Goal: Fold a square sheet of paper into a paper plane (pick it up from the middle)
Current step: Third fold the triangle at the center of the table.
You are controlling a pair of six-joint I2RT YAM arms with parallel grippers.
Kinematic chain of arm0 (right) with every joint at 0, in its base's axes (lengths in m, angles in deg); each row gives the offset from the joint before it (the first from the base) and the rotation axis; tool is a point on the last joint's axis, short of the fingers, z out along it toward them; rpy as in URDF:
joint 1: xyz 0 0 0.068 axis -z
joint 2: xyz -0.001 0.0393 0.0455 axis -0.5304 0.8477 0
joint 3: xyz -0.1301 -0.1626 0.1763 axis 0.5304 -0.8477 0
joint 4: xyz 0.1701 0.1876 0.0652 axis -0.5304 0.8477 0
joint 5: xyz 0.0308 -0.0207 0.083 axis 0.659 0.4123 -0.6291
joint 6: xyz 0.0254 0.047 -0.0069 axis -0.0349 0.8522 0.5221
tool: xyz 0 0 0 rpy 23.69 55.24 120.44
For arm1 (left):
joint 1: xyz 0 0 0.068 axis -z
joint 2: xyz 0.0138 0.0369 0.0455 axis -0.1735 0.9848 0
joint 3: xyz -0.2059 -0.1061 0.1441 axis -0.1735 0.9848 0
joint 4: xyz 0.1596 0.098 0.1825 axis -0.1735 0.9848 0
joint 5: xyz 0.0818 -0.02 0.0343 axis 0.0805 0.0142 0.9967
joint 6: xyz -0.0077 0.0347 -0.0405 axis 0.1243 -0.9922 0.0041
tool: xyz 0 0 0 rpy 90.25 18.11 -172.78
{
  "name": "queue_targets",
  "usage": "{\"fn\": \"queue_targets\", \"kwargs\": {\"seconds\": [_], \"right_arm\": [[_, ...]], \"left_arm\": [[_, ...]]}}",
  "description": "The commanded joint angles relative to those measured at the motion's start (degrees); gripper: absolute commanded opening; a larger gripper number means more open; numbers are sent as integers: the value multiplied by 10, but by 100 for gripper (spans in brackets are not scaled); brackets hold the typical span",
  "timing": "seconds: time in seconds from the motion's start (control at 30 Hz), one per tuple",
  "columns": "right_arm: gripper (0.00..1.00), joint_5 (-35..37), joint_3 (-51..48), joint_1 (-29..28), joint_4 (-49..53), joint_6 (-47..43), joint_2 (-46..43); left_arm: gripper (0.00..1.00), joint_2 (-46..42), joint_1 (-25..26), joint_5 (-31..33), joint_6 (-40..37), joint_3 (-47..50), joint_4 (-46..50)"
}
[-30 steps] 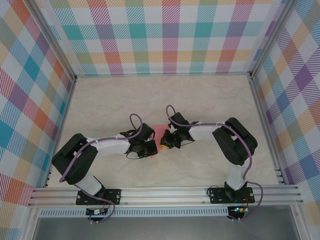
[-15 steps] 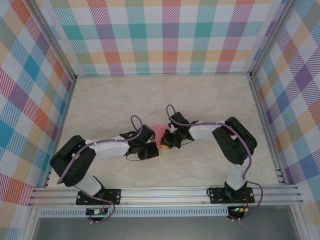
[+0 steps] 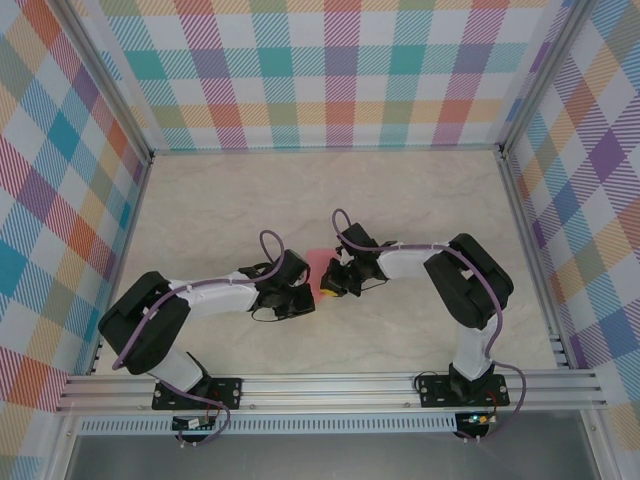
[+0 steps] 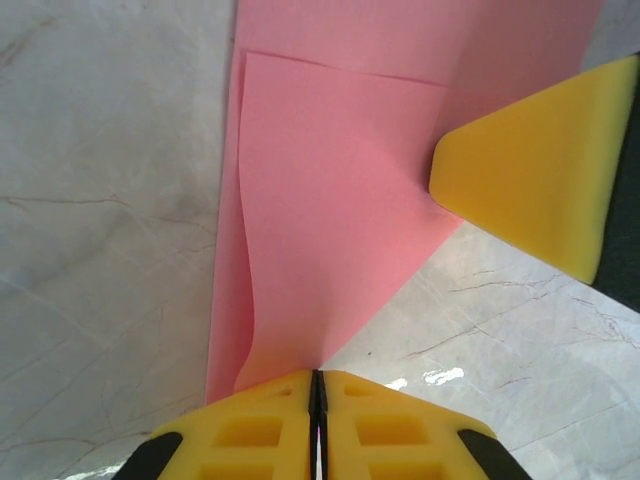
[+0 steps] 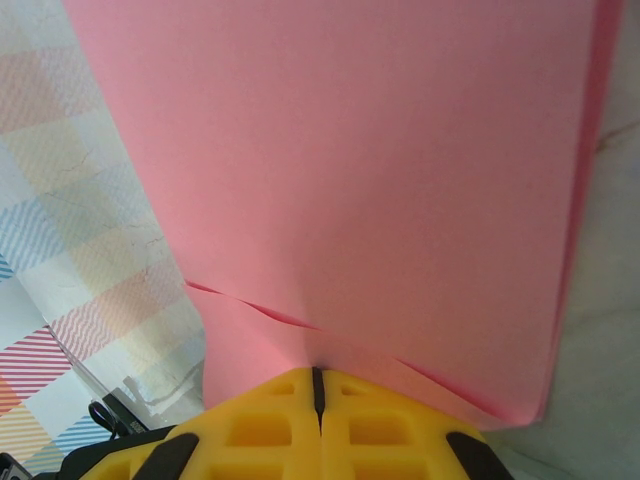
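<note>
Both arms are reaching inward over the middle of the marble-patterned table (image 3: 420, 200), wrists almost meeting. The square sheet of paper (image 4: 330, 200) is lying between them, salmon-pink, partly folded, with one layer lapping over another and its left edge bowing up off the surface. The left gripper (image 4: 317, 385) is at the near corner of the sheet, its yellow jaws still slightly open, not yet closed on the paper. The right gripper (image 5: 317, 382) is clamping the sheet's edge, jaws closed tight, the paper puckering into a small crease just above the tips. In the left wrist view one of its yellow fingers (image 4: 540, 170) is resting against the sheet's right side. From overhead the two wrists are covering most of the paper, leaving just a pink sliver between them. Purple cables (image 3: 268, 240) are looping over each forearm. Plaid walls (image 3: 340, 80) are enclosing the table on three sides, and an aluminium rail (image 3: 330, 385) is carrying both bases.
</note>
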Motion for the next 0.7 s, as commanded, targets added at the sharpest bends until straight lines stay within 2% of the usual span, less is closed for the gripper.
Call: {"fn": "queue_targets", "kwargs": {"seconds": [0.0, 0.2, 0.43, 0.67], "right_arm": [[4, 70, -13, 4, 55, -4, 48], [4, 69, -13, 4, 56, -5, 51], [4, 69, -13, 4, 57, -6, 52], [4, 69, -14, 4, 57, -7, 55]], "left_arm": [[11, -29, 5, 5, -5, 5, 14], [11, -38, 5, 11, -6, 5, 14], [11, -5, 4, 10, -3, 9, 17], [10, 2, 1, 35, -3, 8, 32]]}}
